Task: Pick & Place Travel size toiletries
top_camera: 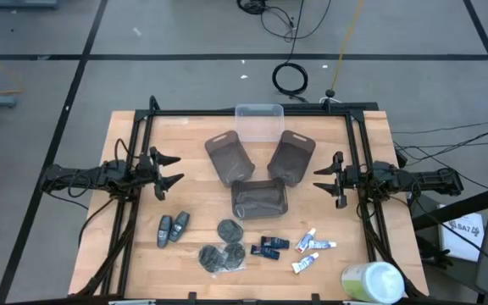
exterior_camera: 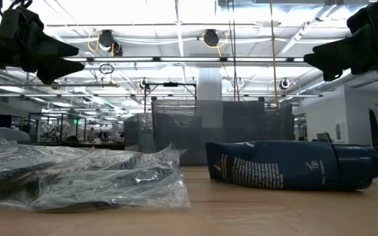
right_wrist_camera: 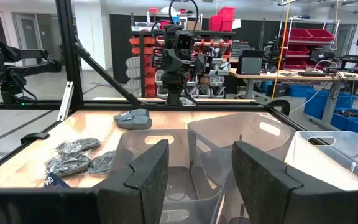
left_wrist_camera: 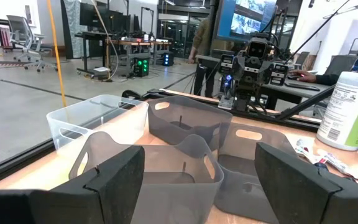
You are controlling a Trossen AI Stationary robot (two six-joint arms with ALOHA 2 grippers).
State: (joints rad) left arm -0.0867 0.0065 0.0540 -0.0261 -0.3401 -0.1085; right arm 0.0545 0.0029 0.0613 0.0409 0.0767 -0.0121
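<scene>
High view shows both my grippers, left and right, hovering spread and empty; the small white tubes with coloured caps lie near right: light, slick, rollable, so I'd pinch one mid-body across its width.

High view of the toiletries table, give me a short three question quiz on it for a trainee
1. True or false: both grippers, the left gripper and the right gripper, stand open and hold nothing.
2. How many smoky-grey trays lie mid-table in the high view?
A) one B) three C) five
3. Fill in: the two grey-blue oval sticks lie nearer the ____ arm.

Key: 1 true. 2 B; a clear tray stands behind them. 3 left; the white tubes and the big pale-green-and-white container are on the right arm's side.
</scene>
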